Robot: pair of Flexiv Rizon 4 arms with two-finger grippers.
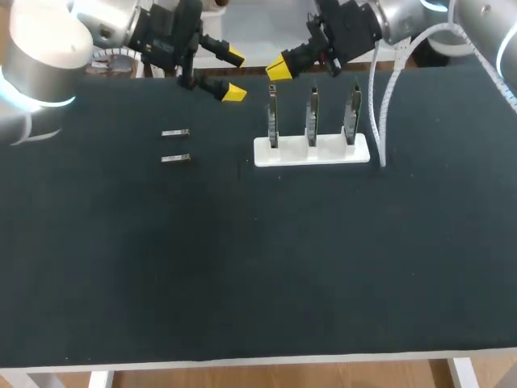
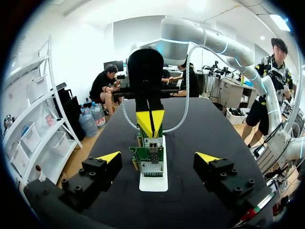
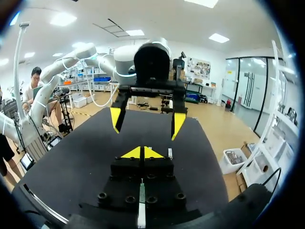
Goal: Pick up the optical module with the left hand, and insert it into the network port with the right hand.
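The left gripper hangs open at the table's far edge. The right gripper, tips pressed together, sits by the rack of 3 boards. A far module and a near module lie left of the rack.

1. The table carries a dark, matte cover over nearly its whole top.
2. A pale strip runs along the table's near edge, and white legs show under both near corners.
3. A white stand, a flat oblong base, lies on the cover toward the far side, right of the middle, with its long side parallel to the far edge.
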